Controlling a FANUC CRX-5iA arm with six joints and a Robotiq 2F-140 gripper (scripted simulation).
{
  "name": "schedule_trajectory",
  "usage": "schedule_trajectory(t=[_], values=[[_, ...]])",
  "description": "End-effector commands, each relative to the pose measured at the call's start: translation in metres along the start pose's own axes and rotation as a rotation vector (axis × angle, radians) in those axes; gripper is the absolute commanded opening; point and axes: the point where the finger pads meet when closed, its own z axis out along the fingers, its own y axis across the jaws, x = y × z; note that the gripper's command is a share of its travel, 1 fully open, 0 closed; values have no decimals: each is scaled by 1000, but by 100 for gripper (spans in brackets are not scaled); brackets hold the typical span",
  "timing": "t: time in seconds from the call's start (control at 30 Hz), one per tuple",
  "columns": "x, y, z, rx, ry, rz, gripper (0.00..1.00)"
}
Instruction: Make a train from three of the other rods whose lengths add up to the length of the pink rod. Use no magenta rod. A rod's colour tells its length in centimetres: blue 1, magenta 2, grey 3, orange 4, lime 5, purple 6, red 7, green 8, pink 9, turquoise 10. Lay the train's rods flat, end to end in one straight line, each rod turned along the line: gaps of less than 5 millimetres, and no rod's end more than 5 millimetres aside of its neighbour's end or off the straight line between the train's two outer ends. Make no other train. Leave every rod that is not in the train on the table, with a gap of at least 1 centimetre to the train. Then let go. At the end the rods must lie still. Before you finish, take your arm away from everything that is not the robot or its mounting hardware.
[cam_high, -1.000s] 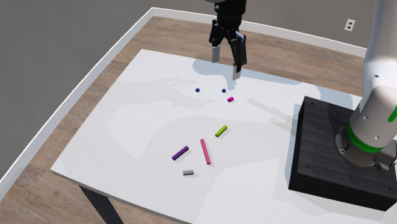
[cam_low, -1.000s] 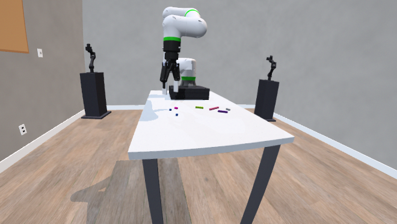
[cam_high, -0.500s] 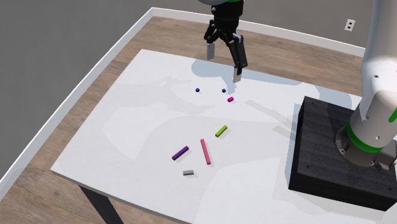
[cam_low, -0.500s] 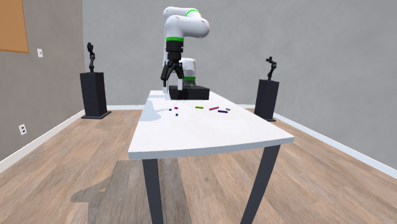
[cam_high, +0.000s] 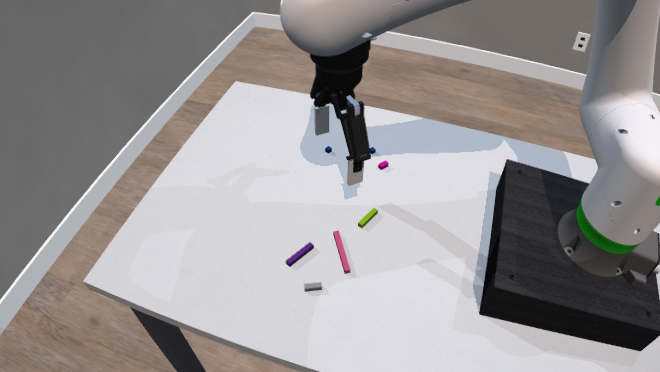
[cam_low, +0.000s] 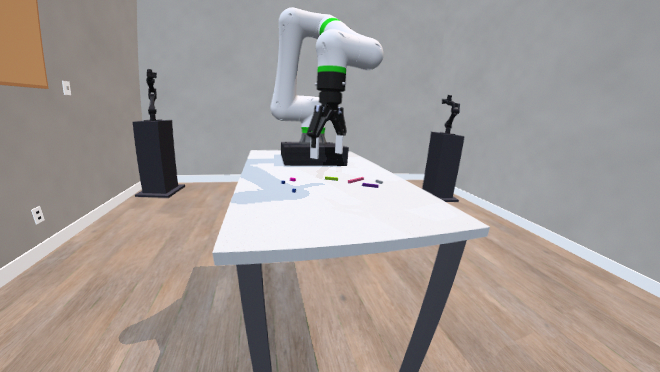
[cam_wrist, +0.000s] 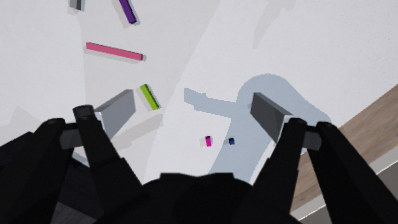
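Observation:
My gripper (cam_high: 338, 156) (cam_low: 327, 155) (cam_wrist: 194, 101) is wide open and empty, high above the table. The lime rod (cam_high: 368, 218) (cam_low: 331, 178) (cam_wrist: 149, 97) lies below it, near one finger in the wrist view. The pink rod (cam_high: 341, 252) (cam_low: 355, 180) (cam_wrist: 114, 51) lies between the lime rod and the purple rod (cam_high: 300, 254) (cam_low: 370, 185) (cam_wrist: 128, 12). The grey rod (cam_high: 313, 287) (cam_low: 379, 181) (cam_wrist: 77, 5) is beyond them. One blue rod (cam_high: 372, 150) (cam_low: 283, 182) (cam_wrist: 231, 141) lies near the magenta rod. Another blue rod (cam_high: 328, 149) (cam_low: 294, 190) lies apart, not visible in the wrist view. All rods lie apart.
The magenta rod (cam_high: 383, 165) (cam_low: 293, 179) (cam_wrist: 208, 141) lies beside the nearer blue rod. The black robot base (cam_high: 545, 240) (cam_low: 295, 156) stands on the white table (cam_high: 210, 280) (cam_low: 350, 225). The table's edge is beyond the two blue rods.

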Motion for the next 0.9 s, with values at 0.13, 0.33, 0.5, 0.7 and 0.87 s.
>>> schedule_trajectory(t=[0.13,0.33,0.5,0.7,0.87], values=[[49,-50,4,-7,-4,91,100],[84,-97,9,-6,-4,165,100],[108,-138,12,-6,-5,224,100],[127,-179,16,-6,-6,280,100],[128,-183,16,-6,-7,285,15]])
